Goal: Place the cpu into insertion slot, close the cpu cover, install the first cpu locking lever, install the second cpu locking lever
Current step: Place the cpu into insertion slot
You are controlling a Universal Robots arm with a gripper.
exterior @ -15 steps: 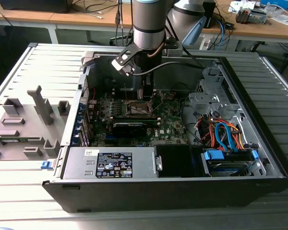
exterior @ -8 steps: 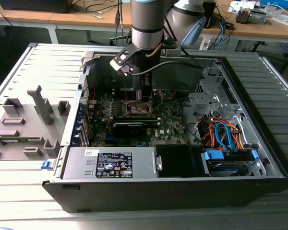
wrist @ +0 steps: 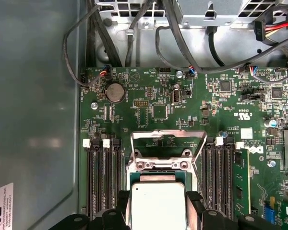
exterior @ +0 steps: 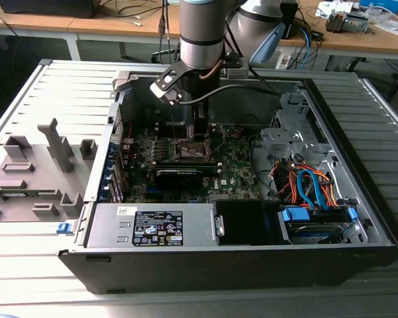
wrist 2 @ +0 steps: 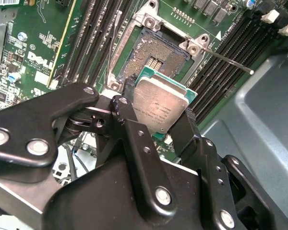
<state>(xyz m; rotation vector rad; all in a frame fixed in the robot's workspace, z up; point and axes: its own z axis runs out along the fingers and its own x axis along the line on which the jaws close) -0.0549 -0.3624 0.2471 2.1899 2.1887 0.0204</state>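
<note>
Silver cpu point(wrist 2: 163, 104) held in gripper point(wrist 2: 159, 100), above insertion slot point(wrist 2: 156, 55)

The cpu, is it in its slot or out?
Out. The gripper holds the cpu clear of the insertion slot, whose gold pin field lies bare.

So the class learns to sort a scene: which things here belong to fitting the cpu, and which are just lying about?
Job in hand: cpu, gripped in the jaws; insertion slot, uncovered; cpu cover, raised; locking lever.
Lying about: coin battery; memory slots; power supply; blue and orange cables.
</note>
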